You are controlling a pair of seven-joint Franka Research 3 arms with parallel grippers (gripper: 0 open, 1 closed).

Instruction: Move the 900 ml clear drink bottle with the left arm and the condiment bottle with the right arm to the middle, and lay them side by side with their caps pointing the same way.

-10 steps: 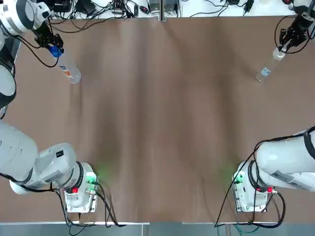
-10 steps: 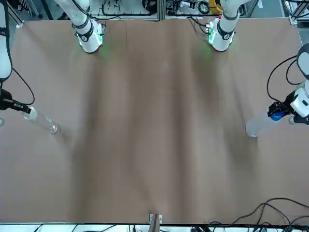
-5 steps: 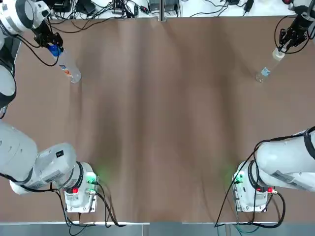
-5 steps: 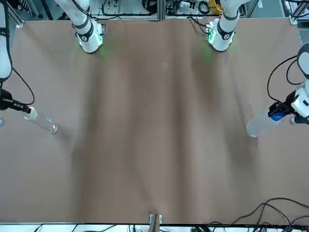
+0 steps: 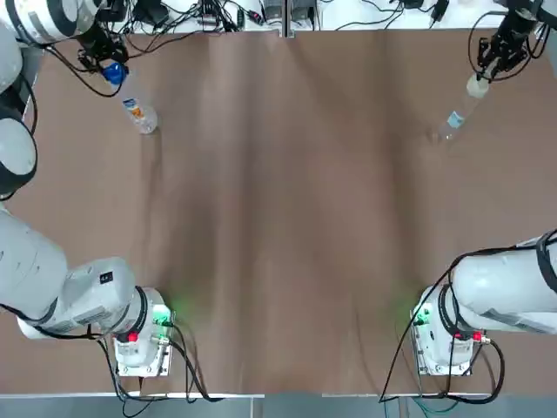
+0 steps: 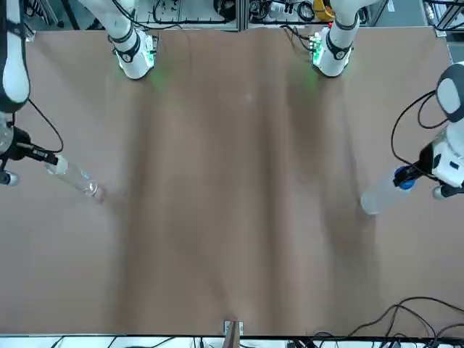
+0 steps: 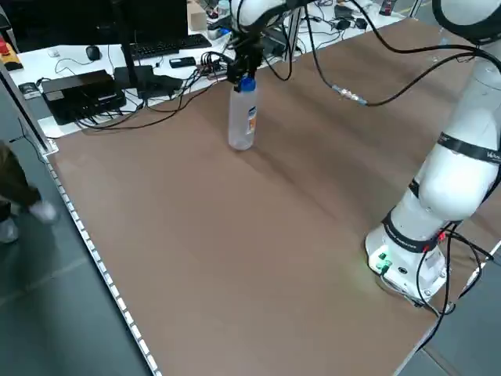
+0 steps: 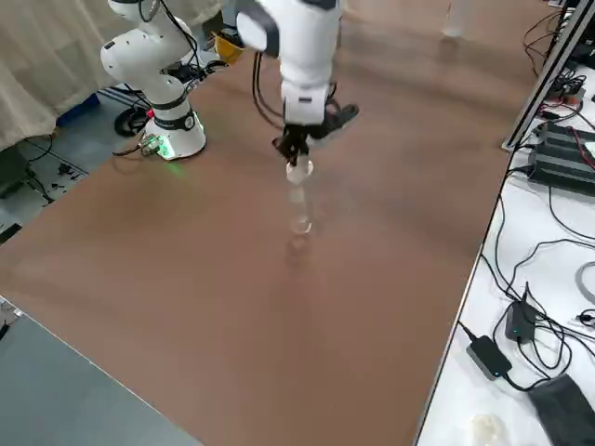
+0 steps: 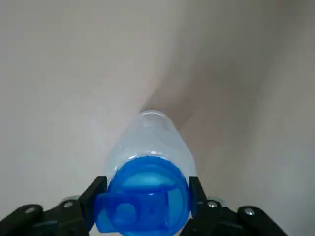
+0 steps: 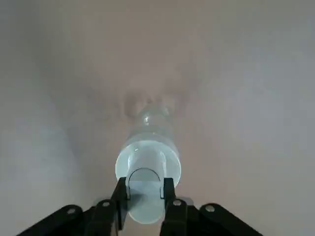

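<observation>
The clear drink bottle (image 5: 137, 111) has a blue cap (image 9: 147, 194) and an orange-blue label. It hangs upright at the far left of the table with my left gripper (image 5: 109, 68) shut on the cap. The bottle (image 7: 242, 117) shows the same in the left side view. The slim clear condiment bottle (image 5: 454, 117) has a white cap (image 10: 147, 179). My right gripper (image 5: 484, 73) is shut on that cap at the far right. In the right side view the condiment bottle (image 8: 299, 200) hangs just above its shadow on the brown table (image 5: 287, 218).
Cables, a keyboard and black boxes (image 7: 82, 90) lie on the white desk beyond the table's far edge. Both arm bases (image 5: 139, 340) (image 5: 444, 335) stand at the near edge with green lights. A person (image 7: 16, 196) shows beside the table's left edge.
Both grippers have carried their bottles a short way inward towards the table's middle. The left bottle went right and the condiment bottle went left. Both grips stay closed on the caps.
</observation>
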